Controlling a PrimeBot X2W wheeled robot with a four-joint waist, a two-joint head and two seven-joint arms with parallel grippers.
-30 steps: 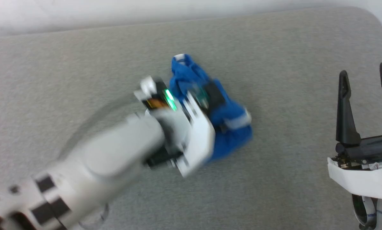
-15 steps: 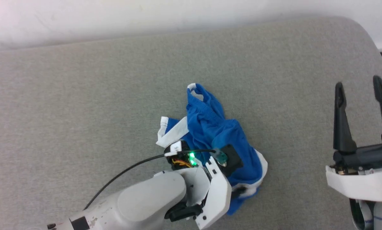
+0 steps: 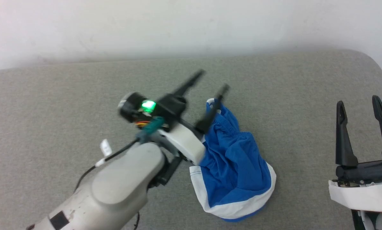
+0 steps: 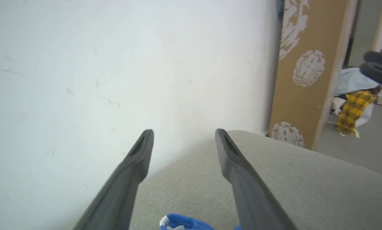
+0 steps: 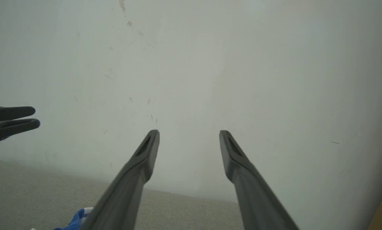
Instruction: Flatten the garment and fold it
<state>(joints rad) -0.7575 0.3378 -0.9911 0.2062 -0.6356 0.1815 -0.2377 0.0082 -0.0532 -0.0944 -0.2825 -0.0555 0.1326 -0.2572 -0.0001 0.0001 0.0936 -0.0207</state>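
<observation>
**1 garment [image 3: 232, 163] loose on the surface [image 3: 66, 105], both grippers empty**

The garment, a pair of bright blue shorts, lies crumpled a little right of the middle of the grey fabric-covered surface. It is well clear of the far edge and of the rounded far right corner. Its gathered waistband [image 3: 227, 124] points toward the far edge. The white hem trim [image 3: 239, 209] curves round the end nearest the front edge. The cloth is heaped in folds, not flat.

The left gripper [image 3: 213, 79] hangs over the garment's far end, blurred, its 2 dark fingers spread wide with nothing between them. In the head view 1 finger crosses in front of the waistband end; whether it touches the cloth cannot be told. The left wrist view shows the same wide gap aimed at the white wall [image 4: 82, 64], with a scrap of blue cloth at the bottom edge between the fingers.

The right gripper [image 3: 357, 101] stands by the right edge of the surface, well apart from the garment. Its 2 fingers are also spread wide and it holds nothing. In the right wrist view its fingers frame bare wall, a tip of the blue cloth shows at the lower left, and the left gripper reaches in from the left side.
</observation>
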